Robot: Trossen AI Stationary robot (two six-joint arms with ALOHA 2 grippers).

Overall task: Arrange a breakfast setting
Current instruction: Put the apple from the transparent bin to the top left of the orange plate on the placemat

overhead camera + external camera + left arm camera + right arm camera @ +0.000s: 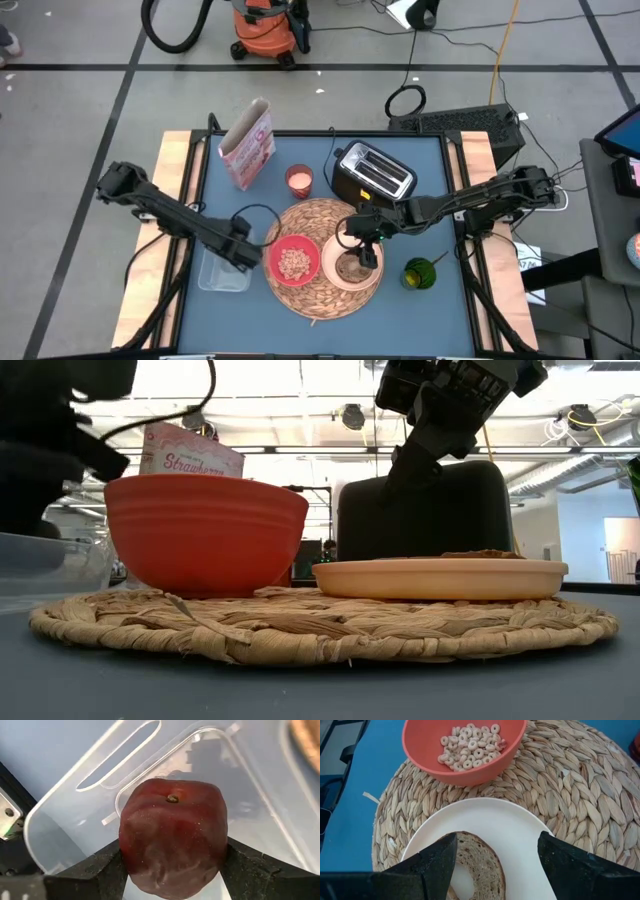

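Over the clear plastic tub (pixel 65 820), glossy dark red fruit (pixel 172 837) pinched between left gripper (pixel 172 870) fingers, right gripper (pixel 495 857) jaws spread above browned round toast (pixel 477 865), smooth cream round plate (pixel 520 830), coarse woven straw mat (pixel 580 795), small red bowl (pixel 465 745) of cereal rings.

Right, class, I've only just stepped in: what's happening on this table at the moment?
A two-armed robot is laying out breakfast. The left gripper has its jaws either side of a dark red fruit over a clear plastic container. The right gripper hovers, jaws open, above the toast lying on the cream plate. Plate and red bowl of cereal sit on the woven mat; a toaster stands behind.
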